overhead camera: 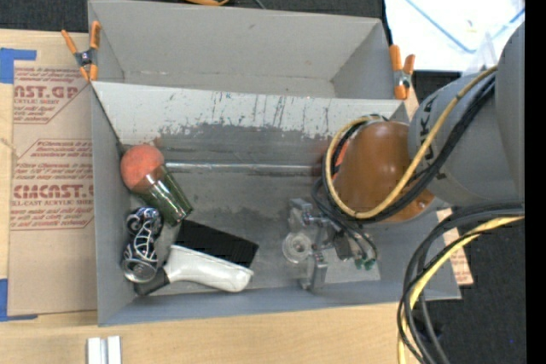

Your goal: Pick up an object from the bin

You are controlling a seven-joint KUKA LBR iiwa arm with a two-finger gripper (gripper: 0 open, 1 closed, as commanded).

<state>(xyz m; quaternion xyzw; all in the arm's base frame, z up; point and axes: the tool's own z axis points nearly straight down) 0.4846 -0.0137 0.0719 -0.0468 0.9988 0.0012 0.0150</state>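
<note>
**Nearest pick lies at the gripper's 9 o'clock**

The closest thing to take is the white handle-shaped piece [209,271], which lies flat on the floor toward the bin's [239,55] 7 o'clock. A black flat block [220,242] touches it at its 12 o'clock. A black-and-white patterned thing [142,239] sits at its 9 o'clock end. An orange-red ball on a dark green stem [150,176] lies beyond, near the bin's 9 o'clock.

Your gripper [312,264] is low over the floor at the bin's 5 o'clock, apart from that cluster. You cannot tell from here whether the claw is released or clenched, and nothing is clearly held.

To do this step well, I judge you should move toward 9 o'clock and take the white piece across its narrow middle. Stay clear of the black block, so the claw closes on one thing alone.
</note>
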